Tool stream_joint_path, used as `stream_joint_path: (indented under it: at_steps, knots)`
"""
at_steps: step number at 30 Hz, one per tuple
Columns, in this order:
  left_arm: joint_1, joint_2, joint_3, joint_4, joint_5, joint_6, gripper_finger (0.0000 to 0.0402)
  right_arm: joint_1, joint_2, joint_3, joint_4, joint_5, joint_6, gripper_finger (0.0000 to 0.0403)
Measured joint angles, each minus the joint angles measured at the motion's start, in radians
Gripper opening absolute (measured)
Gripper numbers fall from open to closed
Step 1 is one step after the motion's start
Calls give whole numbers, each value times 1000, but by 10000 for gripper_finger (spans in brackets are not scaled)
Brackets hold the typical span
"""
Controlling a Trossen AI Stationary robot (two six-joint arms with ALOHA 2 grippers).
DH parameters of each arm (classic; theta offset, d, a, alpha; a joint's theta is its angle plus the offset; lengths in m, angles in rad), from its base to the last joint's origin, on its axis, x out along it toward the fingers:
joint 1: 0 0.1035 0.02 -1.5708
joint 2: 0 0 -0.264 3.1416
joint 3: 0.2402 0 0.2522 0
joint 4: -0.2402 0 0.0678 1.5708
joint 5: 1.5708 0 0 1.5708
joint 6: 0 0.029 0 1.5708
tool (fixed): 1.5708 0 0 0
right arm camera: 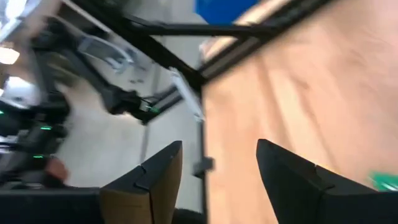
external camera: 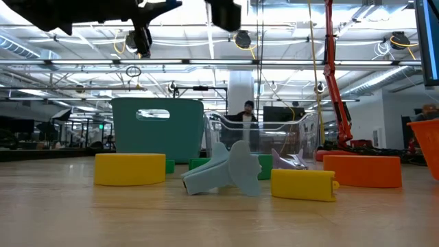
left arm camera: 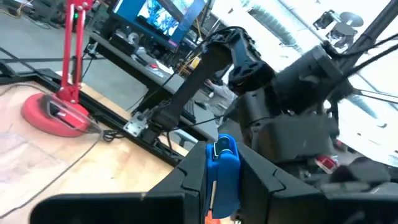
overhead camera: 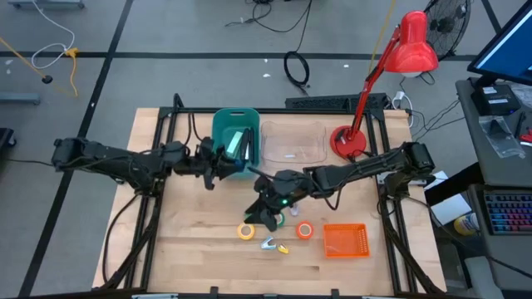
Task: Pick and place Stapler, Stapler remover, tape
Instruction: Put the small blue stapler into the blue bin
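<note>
Left end effector [left arm camera: 221, 186] clamps blue stapler [left arm camera: 222, 171] beside teal bin [overhead camera: 235, 137].

The bin [overhead camera: 226, 124] sits left of the tray [overhead camera: 293, 143] (touching), tape rolls [overhead camera: 246, 232] well in front.

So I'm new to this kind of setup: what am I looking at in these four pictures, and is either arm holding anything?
Two dark robot arms work at a wooden table. One picture looks straight down on it, one looks level across the tabletop, and two come from cameras on the arms' wrists.

On the table lie a yellow tape roll, an orange tape roll, a green one half hidden under the right arm, and two small clawed pieces beside them. A teal bin, a clear tray, an orange basket and a red lamp stand around.

The left claw is shut on a blue object near the teal bin. The right claw is open and empty, above the tape rolls.
</note>
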Motion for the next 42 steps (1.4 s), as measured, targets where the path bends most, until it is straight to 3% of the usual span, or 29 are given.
stream_joint_path:
  at_steps: [7, 16, 19, 26, 31, 42]
  knots:
    - [91, -11, 0, -102, 89, -19, 57, 12, -39, 0, -246, 127, -73, 197]
    - [189, -11, 0, -194, 136, -30, 57, -11, -170, 1, -375, 154, -363, 198]
    - [226, -11, 7, -218, 140, -34, 57, -39, -224, 1, -427, 225, -391, 197]
    - [291, -8, 136, -557, 128, 63, 57, -65, -361, -5, -551, 413, -503, 199]
    - [355, 38, 237, -766, 106, 98, 57, -81, -483, -119, -480, 414, -534, 197]
    - [519, 266, 417, -1082, 58, 145, 57, -115, -831, -618, -67, 412, -435, 198]
